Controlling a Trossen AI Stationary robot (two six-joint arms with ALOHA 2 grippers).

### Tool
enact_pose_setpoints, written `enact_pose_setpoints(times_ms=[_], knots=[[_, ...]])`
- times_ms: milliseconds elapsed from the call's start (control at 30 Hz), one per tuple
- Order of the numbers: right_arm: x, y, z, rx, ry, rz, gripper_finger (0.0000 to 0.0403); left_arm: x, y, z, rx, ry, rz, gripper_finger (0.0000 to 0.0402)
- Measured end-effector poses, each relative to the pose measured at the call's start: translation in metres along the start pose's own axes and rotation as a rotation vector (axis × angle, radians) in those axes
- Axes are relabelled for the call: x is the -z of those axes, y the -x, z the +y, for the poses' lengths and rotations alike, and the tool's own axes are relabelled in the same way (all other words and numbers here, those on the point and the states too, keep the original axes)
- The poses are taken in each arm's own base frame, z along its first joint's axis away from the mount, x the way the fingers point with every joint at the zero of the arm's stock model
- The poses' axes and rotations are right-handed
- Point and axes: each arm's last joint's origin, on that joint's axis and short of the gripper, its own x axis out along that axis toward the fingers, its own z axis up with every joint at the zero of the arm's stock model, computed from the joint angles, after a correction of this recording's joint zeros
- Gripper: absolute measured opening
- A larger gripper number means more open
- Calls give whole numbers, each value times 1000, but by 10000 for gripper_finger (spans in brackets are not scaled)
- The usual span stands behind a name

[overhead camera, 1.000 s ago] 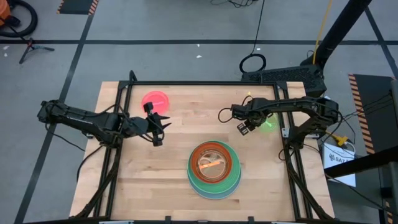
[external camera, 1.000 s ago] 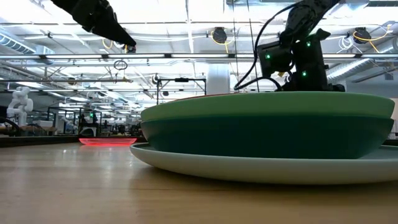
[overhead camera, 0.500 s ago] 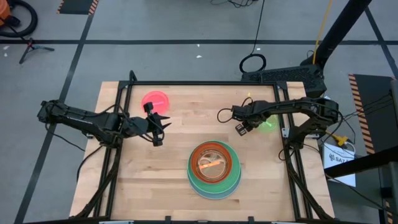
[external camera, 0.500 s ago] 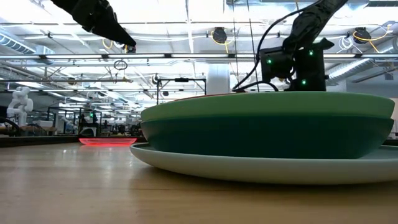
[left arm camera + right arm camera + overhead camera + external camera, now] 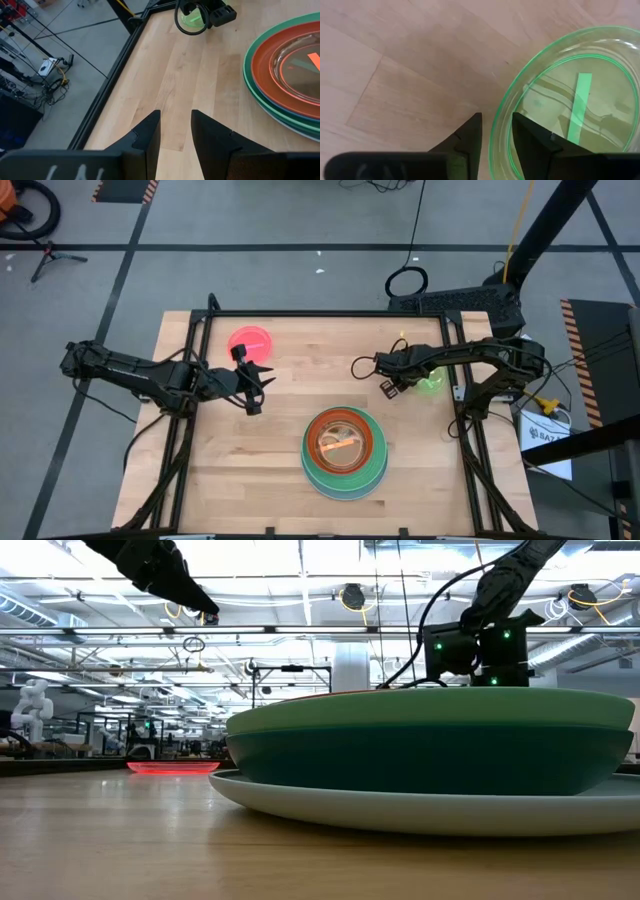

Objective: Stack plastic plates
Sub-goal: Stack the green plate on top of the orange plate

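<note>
A stack of plates (image 5: 345,452) rests on the table at centre front: light blue at the bottom, then dark green, light green and red-orange, with translucent small plates on top. A small pink plate (image 5: 249,341) lies flat at the far left. A small lime plate (image 5: 431,381) lies flat at the right. My right gripper (image 5: 415,377) is open low over the lime plate's rim (image 5: 496,131), with one finger inside the rim and one outside. My left gripper (image 5: 262,377) is open and empty, held above the table left of the stack.
A black frame rail (image 5: 320,313) borders the table's far edge and both sides. Bare wood (image 5: 185,90) lies between my left gripper and the lime plate (image 5: 192,17). The stack fills the near ground in the low view (image 5: 430,755) and hides my right gripper's fingers there.
My right gripper has gone down toward the lime plate. My left arm has kept still.
</note>
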Motion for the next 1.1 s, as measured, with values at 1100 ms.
enact_pose_setpoints(times_ms=[1100], knots=[[-2,40,25,25,210,-104,1,0,0,0,0,4,-3,115]])
